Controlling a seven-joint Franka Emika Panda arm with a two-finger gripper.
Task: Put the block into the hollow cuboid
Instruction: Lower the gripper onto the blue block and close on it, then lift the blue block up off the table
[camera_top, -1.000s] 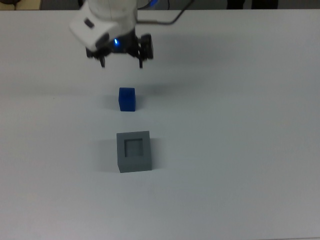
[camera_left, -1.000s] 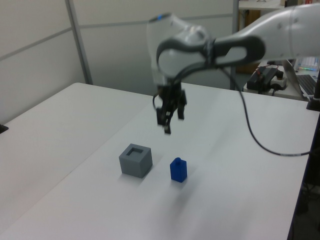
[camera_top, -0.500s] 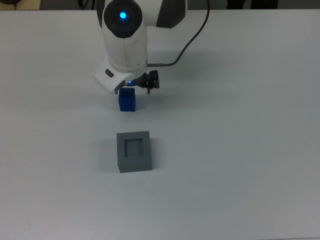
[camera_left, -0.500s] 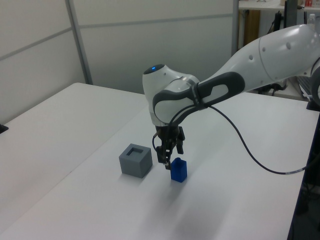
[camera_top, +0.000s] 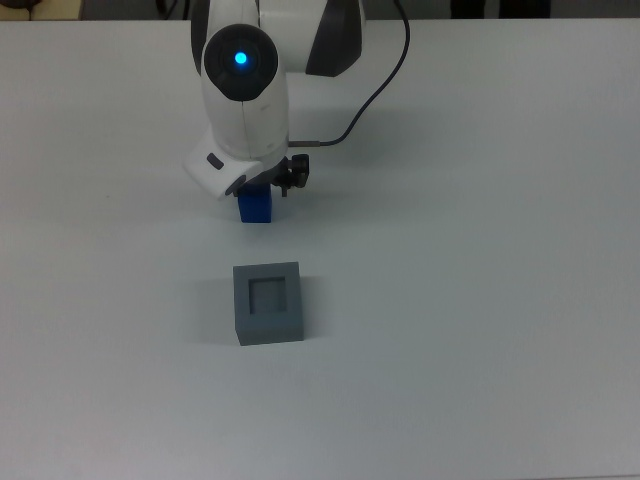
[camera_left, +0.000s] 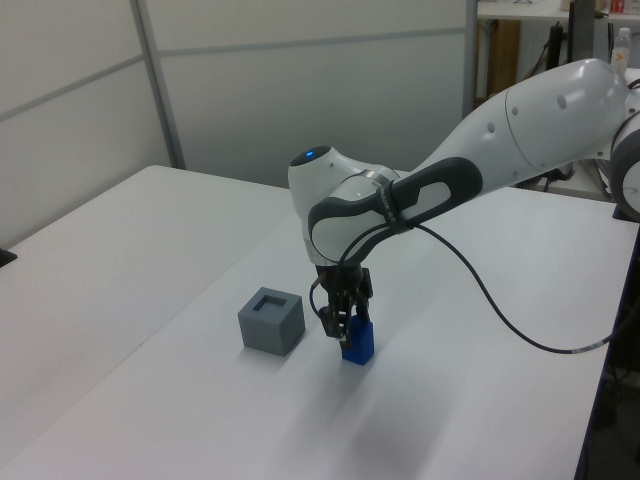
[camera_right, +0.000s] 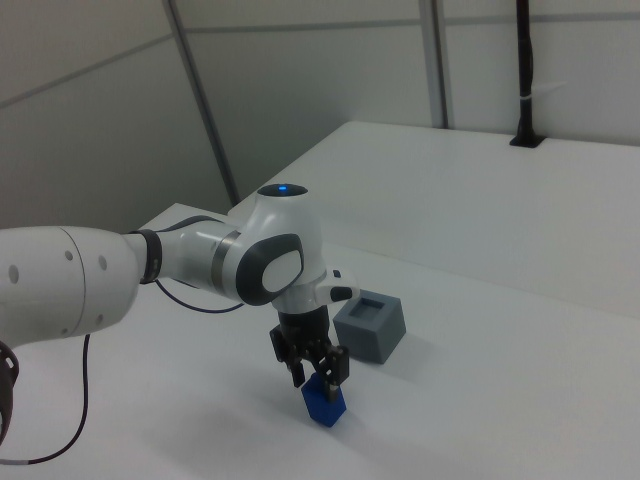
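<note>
Risk first: a claw (camera_left: 345, 325) set low around the block (camera_left: 357, 342), possibly off-centre, so a squeeze could tip or nudge it sideways across the tabletop (camera_left: 150, 330) rather than grip it. Later risk: a tilted block catching on the thick rim of the hollow cuboid (camera_left: 271, 320) instead of dropping into the square recess.

Small bright blue block (camera_top: 256, 206) standing upright on the white tabletop, well apart from the grey hollow cuboid (camera_top: 268, 302), recess empty. Claw (camera_right: 316, 372) directly over the block (camera_right: 325, 403), dark fingers (camera_right: 338, 364) reaching down around its upper part. Fingers parted clearly wider than the block; contact with its faces impossible to tell. Block not lifted, base on the tabletop.
</note>
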